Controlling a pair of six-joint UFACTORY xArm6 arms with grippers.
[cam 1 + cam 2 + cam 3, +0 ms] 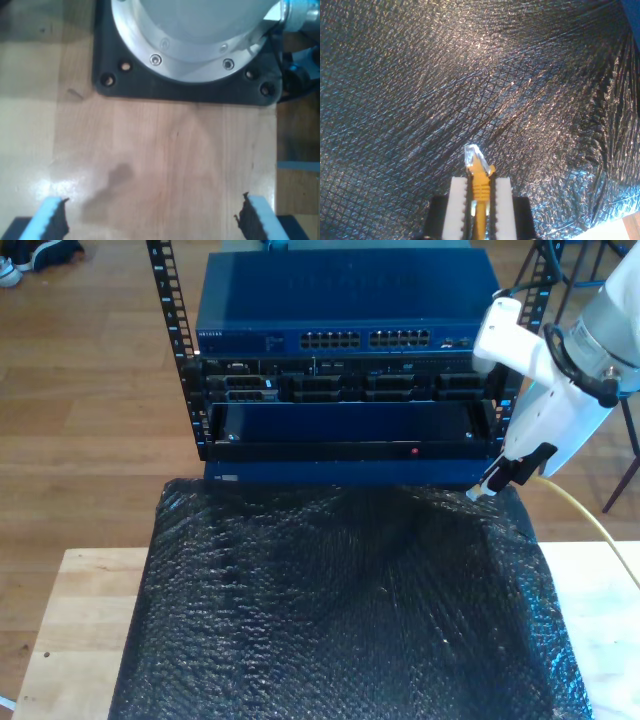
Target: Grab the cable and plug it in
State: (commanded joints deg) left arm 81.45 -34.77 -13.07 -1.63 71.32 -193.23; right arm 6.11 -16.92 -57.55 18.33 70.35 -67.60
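My second gripper (479, 192) is shut on the yellow cable (481, 189), just behind its clear plug (471, 155), which sticks out past the white pads. It hangs over black bubble wrap (470, 75). At the exterior view's right, the second gripper (487, 483) is at the far right corner of the wrap, low in front of the rack, and the cable (592, 525) trails off toward the right. My first gripper (152, 217) stands open above bare wooden tabletop (165, 150), nothing between its fingers (52, 217).
A blue network switch (340, 305) with rows of ports (365, 339) sits on top of a black rack (340, 420) behind the table. Black bubble wrap (350, 610) covers most of the table. A robot base on a black plate (190, 90) stands near my first gripper.
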